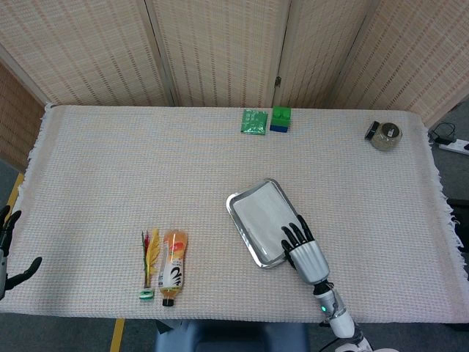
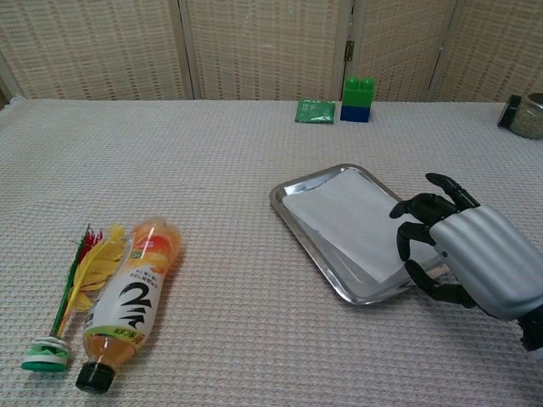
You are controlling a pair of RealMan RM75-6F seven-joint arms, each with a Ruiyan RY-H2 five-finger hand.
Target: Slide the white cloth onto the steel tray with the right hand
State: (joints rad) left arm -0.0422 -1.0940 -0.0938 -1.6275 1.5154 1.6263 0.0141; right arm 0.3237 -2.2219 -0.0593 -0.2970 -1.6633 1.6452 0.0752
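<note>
The white cloth lies flat inside the steel tray, right of the table's middle. My right hand sits at the tray's near right corner. Its dark fingers are spread and curved over the cloth's near edge, and it holds the cloth. At the far left edge of the head view, off the table, my left hand hangs with its fingers apart and nothing in it. The chest view does not show it.
An orange drink bottle and a feather shuttlecock lie at the front left. A green packet and a green-and-blue block sit at the back. A jar stands back right.
</note>
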